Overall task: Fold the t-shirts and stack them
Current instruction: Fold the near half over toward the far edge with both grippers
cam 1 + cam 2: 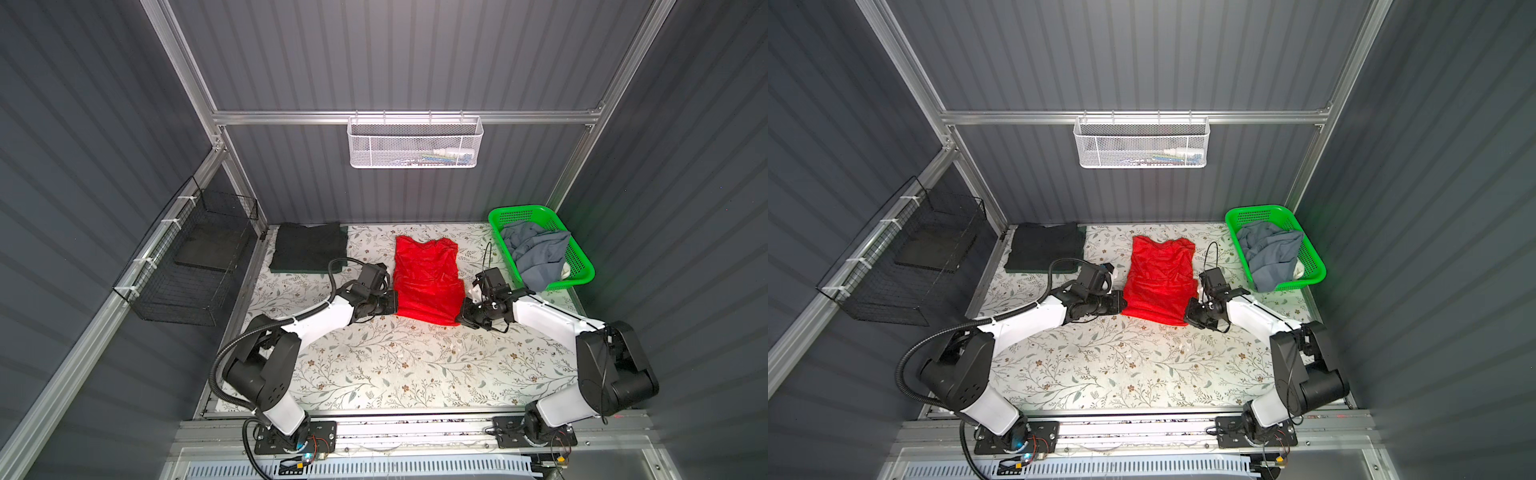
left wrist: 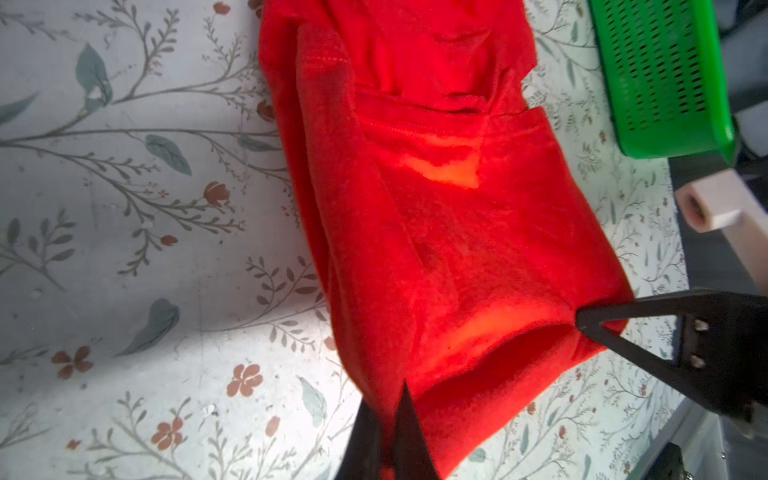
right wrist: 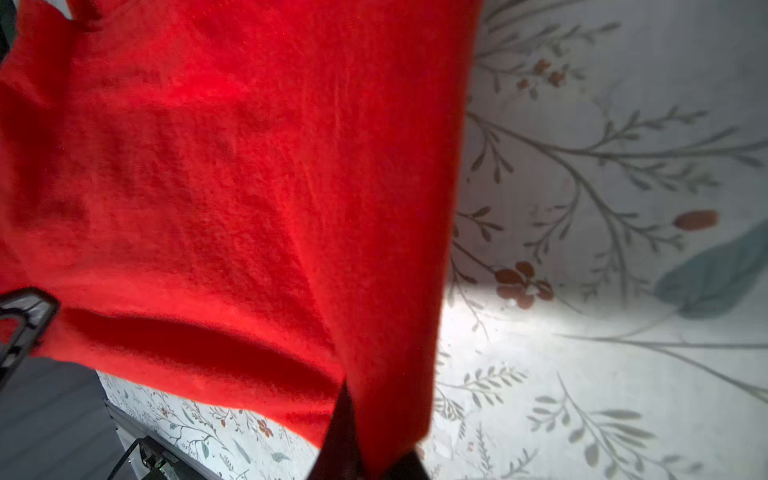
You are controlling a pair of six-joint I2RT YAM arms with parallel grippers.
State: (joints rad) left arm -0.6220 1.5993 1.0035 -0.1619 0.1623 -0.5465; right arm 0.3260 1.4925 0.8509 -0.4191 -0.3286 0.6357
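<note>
**Two near corners of the red t-shirt (image 1: 428, 278) pinched**

The left hand (image 1: 395, 306) and the right hand (image 1: 461, 318) are each clenched on a hem corner of the red t-shirt. It spans between them and lies away from both over the floral tabletop (image 1: 395, 365). Folded dark t-shirts (image 1: 309, 249) lie beyond the left hand. Beyond the right hand, a grey-blue t-shirt (image 1: 534, 253) sits crumpled in the green basket (image 1: 582, 276).

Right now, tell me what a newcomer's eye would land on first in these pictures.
The bright red t-shirt lies in the middle of the floral table cover. Its near corners are pinched by the left gripper and the right gripper, both shut on it. At the far right a green basket holds a crumpled grey-blue shirt; at the far left sits a flat stack of dark folded shirts.
</note>
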